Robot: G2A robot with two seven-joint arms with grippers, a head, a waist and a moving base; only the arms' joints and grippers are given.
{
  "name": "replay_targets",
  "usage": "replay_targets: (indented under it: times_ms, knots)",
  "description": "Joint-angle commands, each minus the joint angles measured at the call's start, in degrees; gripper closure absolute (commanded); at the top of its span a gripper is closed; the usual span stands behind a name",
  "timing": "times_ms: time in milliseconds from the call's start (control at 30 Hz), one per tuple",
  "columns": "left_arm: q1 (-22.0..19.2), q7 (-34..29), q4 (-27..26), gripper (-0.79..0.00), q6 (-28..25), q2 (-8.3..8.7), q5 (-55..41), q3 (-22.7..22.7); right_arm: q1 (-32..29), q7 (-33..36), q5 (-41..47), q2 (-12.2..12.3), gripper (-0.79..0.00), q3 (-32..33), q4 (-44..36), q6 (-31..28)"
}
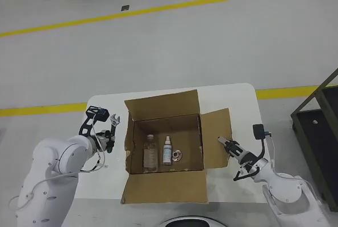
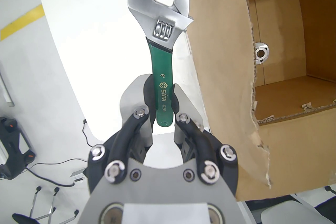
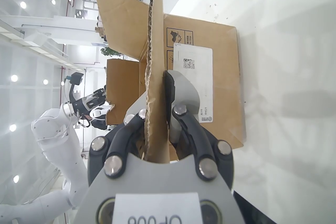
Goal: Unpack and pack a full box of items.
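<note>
Left tool (image 2: 161,93), right tool (image 3: 156,89): both clenched.

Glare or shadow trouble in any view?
Left wrist view: table blown out white behind the wrench, bright highlights on its head. Right wrist view: ceiling lights glare as bright spots; soft shadows on the table beside the box. Top view: box interior shaded, bottle and spray bottle readable.

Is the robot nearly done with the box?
The cardboard box is open. The left hand holds an adjustable wrench just outside it, and the right hand pinches the right flap. A clear bottle, a spray bottle and a metal flange lie inside. I cannot tell whether the wrench is coming out or going in, so plenty looks left.
</note>
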Motion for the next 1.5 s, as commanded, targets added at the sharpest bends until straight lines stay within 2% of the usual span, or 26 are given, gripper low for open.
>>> replay_targets:
  times_ms: [0, 300, 467, 633, 833, 1100, 1133, 1167, 1233, 1267, 1300, 1367, 1467]
  knots:
    - [-0.7, 0.12, -1.08, 0.0, 0.42, 0.06, -0.13, -0.2, 0.17, -0.11, -0.13, -0.01, 0.0, -0.09, 0.05, 0.08]
    - [-4.1, -1.99, -5.42, 0.0, 1.9, 0.41, -6.44, -2.49, 0.78, -0.57, -0.7, -0.12, 0.0, -0.96, 0.15, 0.04]
    - [-4.92, -2.84, -7.48, 0.0, 2.75, 0.37, -12.97, -1.4, 1.3, -0.76, -1.0, -0.19, 0.0, -1.5, 0.41, 0.1]
    - [-5.14, -3.42, -6.91, 0.0, 3.89, 0.29, -19.49, 0.81, 1.85, -0.36, -0.86, -0.23, 0.0, -1.81, 0.49, 0.05]
    - [-5.39, -3.02, -6.35, 0.0, 4.47, 0.35, -22.6, 3.54, 2.12, 0.24, -1.08, -0.2, 0.0, -1.79, 0.62, -0.26]
    - [-5.39, -3.02, -6.35, 0.0, 4.47, 0.35, -22.6, 3.54, 1.87, 1.05, -1.1, -0.11, -0.015, -1.36, 0.64, -0.24]
    - [-5.39, -3.02, -6.35, 0.0, 4.47, 0.35, -22.6, 3.54, 1.84, 1.24, -1.14, -0.09, -0.108, -1.36, 0.63, -0.29]
    - [-5.39, -3.02, -6.35, 0.0, 4.47, 0.35, -22.6, 3.54, 1.83, 1.38, -1.16, -0.08, -0.296, -1.32, 0.63, -0.33]
    - [-5.39, -3.02, -6.35, 0.0, 4.47, 0.35, -22.6, 3.54, 1.76, 1.87, -1.29, -0.04, -0.422, -1.36, 0.52, -0.39]
    - [-5.39, -3.02, -6.35, 0.0, 4.47, 0.35, -22.6, 3.54, 1.72, 2.09, -1.4, -0.03, -0.61, -1.39, 0.47, -0.39]
    - [-5.39, -3.02, -6.35, 0.0, 4.47, 0.35, -22.6, 3.54, 1.69, 2.27, -1.57, -0.01, -0.683, -1.41, 0.33, -0.46]
    - [-5.01, -2.1, -6.33, 0.0, 4.28, 0.34, -22.58, 3.74, 1.6, 2.31, -1.62, 0.01, -0.785, -1.3, 0.1, -0.46]
    - [-4.25, 0.17, -5.85, 0.0, 4.53, 0.24, -24.42, 5.41, 1.43, 2.35, -1.56, 0.11, -0.785, -0.39, -0.6, -0.53]
